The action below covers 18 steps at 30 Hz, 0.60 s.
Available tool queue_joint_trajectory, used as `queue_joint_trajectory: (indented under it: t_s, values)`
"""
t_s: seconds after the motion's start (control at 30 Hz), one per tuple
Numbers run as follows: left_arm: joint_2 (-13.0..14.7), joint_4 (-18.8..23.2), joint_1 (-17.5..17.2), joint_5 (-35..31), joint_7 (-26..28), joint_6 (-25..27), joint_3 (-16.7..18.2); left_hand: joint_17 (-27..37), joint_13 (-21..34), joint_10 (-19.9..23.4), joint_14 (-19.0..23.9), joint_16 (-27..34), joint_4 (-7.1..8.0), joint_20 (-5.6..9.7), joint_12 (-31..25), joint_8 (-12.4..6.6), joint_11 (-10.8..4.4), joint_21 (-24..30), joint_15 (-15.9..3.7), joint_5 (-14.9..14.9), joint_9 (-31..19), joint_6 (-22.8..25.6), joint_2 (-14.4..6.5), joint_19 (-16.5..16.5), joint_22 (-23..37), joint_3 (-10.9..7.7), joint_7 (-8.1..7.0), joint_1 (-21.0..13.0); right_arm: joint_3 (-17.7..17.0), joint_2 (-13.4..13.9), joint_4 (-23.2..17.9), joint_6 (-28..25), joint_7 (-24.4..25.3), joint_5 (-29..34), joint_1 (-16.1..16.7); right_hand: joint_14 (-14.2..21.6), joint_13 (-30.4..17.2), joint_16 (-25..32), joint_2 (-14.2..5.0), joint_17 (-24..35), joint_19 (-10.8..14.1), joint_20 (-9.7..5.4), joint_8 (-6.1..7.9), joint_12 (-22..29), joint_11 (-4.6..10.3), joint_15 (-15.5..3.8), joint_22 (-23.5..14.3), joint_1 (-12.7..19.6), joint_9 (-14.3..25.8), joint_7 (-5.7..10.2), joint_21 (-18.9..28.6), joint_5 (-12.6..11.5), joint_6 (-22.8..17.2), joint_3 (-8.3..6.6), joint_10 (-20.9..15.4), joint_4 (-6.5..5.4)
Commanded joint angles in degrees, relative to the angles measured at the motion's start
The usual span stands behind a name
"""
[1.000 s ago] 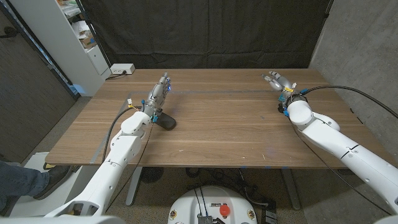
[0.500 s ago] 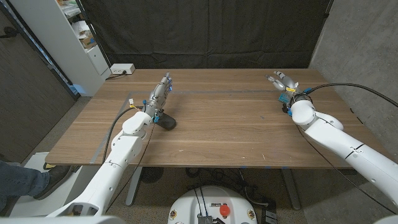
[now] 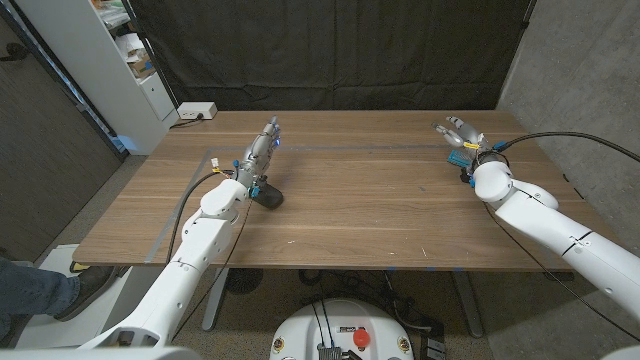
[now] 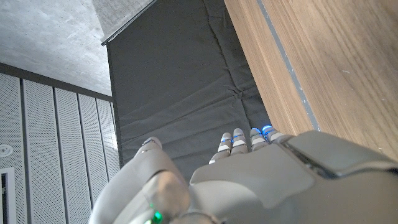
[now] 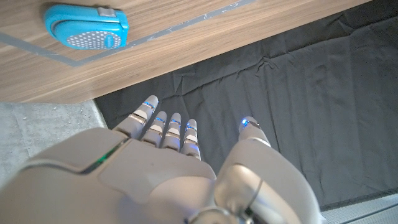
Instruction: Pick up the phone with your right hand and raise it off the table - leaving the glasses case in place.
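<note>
A dark oval glasses case (image 3: 267, 197) lies on the wooden table (image 3: 360, 215) left of the middle, right beside my left wrist. My left hand (image 3: 262, 148) reaches past it toward the far edge, fingers straight and holding nothing. My right hand (image 3: 458, 132) hovers at the far right of the table, fingers spread and empty. A small blue rounded object (image 3: 456, 158) with a pale dotted face (image 5: 87, 26) lies on the table just under and behind that hand. The left wrist view has my left hand (image 4: 249, 168) over the far table edge. I see no plain phone shape.
Grey tape lines (image 3: 340, 150) cross the far part of the table. A white power strip (image 3: 195, 110) sits at the far left corner beside a white shelf (image 3: 110, 60). A black curtain (image 3: 330, 50) hangs behind. A person's leg (image 3: 35, 285) shows at the lower left.
Both hands have drifted slightly to the picture's right. The right hand has moved a little farther toward the table's right side. The dark case has stayed put.
</note>
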<state>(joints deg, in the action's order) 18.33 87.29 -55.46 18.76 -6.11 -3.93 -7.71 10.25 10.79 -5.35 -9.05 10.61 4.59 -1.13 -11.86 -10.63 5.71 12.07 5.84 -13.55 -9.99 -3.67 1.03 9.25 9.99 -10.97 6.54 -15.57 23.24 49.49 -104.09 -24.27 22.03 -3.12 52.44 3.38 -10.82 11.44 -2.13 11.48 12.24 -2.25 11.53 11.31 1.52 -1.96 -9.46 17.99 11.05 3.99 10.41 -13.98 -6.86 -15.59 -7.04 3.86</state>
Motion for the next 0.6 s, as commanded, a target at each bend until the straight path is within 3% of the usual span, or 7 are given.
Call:
queue_joint_trajectory:
  t_s: [0.03,0.6]
  values:
    - [-0.33,-0.55,0.55,-0.14,0.14,-0.11,-0.59,0.18,0.23,0.14,0.15,0.21,-0.43,-0.38,-0.24,-0.33,-0.18,-0.10,-0.23,0.15,-0.30,0.21,-0.35,0.11,0.13,-0.19,0.14,-0.14,0.23,1.12,-1.36,-4.83,0.58,1.57,-0.26,0.05,-0.06,0.12,0.06,-0.01,0.52,-0.15,0.09,-0.22,0.13,-0.38,-0.14,0.47,0.33,0.48,0.46,-0.36,-0.16,-0.19,0.18,0.51]
    - [-0.50,-1.23,1.04,-0.65,0.48,0.32,-0.96,0.18,0.23,0.11,0.13,0.19,-0.53,-0.41,-0.21,-0.33,-0.15,-0.22,-0.28,0.30,-0.31,0.27,-0.45,0.12,0.14,-0.15,0.08,-0.22,2.84,0.88,0.21,-9.55,-0.76,3.44,-3.61,-0.19,-0.07,0.03,-0.01,-0.02,0.22,-0.18,0.07,-0.28,0.19,-0.32,-0.14,0.61,0.34,0.45,0.32,-0.49,-0.11,-0.25,0.37,0.66]
